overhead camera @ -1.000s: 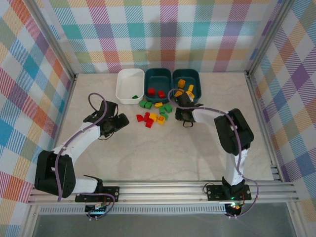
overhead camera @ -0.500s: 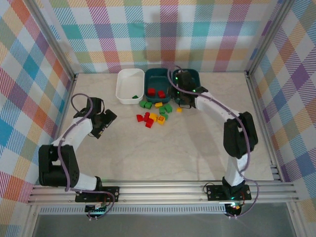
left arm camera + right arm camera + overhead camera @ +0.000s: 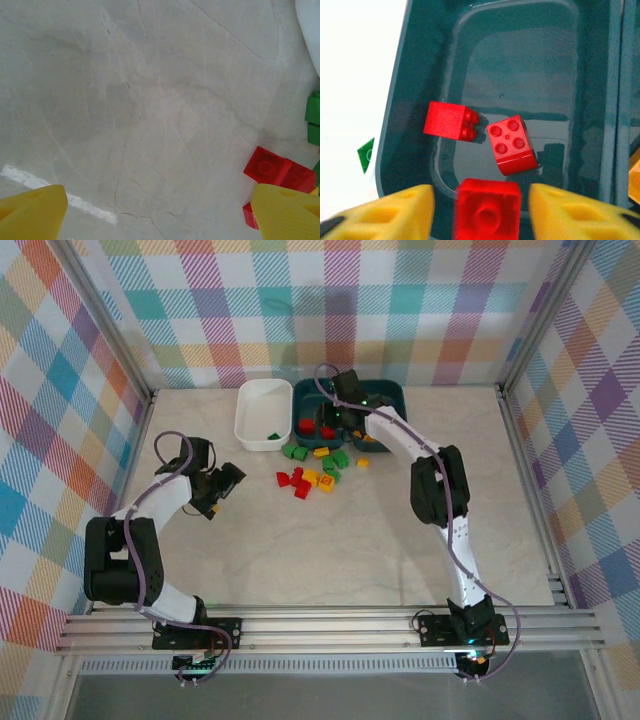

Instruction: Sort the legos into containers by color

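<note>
A small red plastic brick sits between the yellow fingers of the right claw, a gap on either side. The claw stands part-open, gripping nothing. Below it lies a dark teal plastic tub holding two more red bricks. The right arm stretches far forward. The left claw gapes wide over bare marble tabletop, with loose red bricks to its right.

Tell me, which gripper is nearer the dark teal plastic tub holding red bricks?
Right. The right gripper hangs directly over that dark teal plastic tub; the left gripper is over the bare marble-patterned table, left of the loose plastic toy bricks.
</note>
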`<control>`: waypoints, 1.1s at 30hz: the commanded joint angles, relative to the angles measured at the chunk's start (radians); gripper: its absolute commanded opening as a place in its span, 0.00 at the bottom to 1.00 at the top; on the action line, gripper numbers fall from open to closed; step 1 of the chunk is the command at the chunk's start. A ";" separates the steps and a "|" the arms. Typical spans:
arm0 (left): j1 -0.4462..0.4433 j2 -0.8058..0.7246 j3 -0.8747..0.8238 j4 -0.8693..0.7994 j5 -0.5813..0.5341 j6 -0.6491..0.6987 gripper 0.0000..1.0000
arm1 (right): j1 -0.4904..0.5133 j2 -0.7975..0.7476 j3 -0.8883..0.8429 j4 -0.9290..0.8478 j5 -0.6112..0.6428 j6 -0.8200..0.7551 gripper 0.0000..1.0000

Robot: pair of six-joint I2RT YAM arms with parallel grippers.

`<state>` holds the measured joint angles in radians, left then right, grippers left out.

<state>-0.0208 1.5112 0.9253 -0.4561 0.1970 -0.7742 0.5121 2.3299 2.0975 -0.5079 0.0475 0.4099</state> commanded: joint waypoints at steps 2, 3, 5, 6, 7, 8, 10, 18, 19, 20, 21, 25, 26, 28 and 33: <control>-0.008 0.008 0.015 0.039 0.055 -0.004 0.94 | 0.003 -0.057 0.021 -0.054 0.005 -0.024 0.62; -0.018 0.009 0.020 0.044 0.053 -0.003 0.94 | 0.003 -0.092 -0.020 -0.037 0.016 -0.026 0.63; -0.045 0.016 0.033 0.046 0.045 0.002 0.93 | 0.003 -0.175 -0.133 -0.001 0.060 -0.028 0.63; -0.062 0.021 0.044 0.043 0.040 0.007 0.93 | 0.003 -0.218 -0.198 0.025 0.086 -0.028 0.63; -0.084 0.027 0.058 0.039 0.034 0.013 0.93 | 0.003 -0.267 -0.280 0.049 0.126 -0.020 0.64; -0.103 0.033 0.072 0.033 0.027 0.019 0.92 | 0.003 -0.314 -0.362 0.071 0.162 -0.010 0.64; -0.140 0.040 0.093 0.029 0.018 0.033 0.91 | 0.000 -0.387 -0.500 0.104 0.204 0.017 0.64; -0.286 0.105 0.217 -0.007 -0.043 0.096 0.90 | -0.029 -0.406 -0.690 0.132 0.161 0.125 0.59; -0.295 0.117 0.222 0.002 -0.039 0.095 0.89 | -0.037 -0.393 -0.691 0.138 0.146 0.134 0.59; -0.304 0.126 0.225 0.012 -0.034 0.092 0.88 | -0.042 -0.379 -0.688 0.138 0.142 0.142 0.59; -0.310 0.132 0.228 0.017 -0.030 0.089 0.88 | -0.045 -0.367 -0.683 0.135 0.149 0.149 0.59; -0.332 0.139 0.243 0.025 -0.027 0.086 0.87 | -0.061 -0.332 -0.667 0.144 0.146 0.161 0.59; -0.335 0.140 0.250 0.019 -0.030 0.087 0.87 | -0.063 -0.314 -0.652 0.139 0.134 0.157 0.58; -0.340 0.142 0.262 0.005 -0.035 0.087 0.87 | -0.063 -0.285 -0.629 0.130 0.124 0.145 0.58; -0.348 0.133 0.261 0.001 -0.040 0.080 0.87 | -0.063 -0.244 -0.612 0.142 0.101 0.130 0.60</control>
<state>-0.3534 1.6497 1.1648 -0.4404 0.1711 -0.7059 0.4473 2.0659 1.4551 -0.3817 0.1783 0.5419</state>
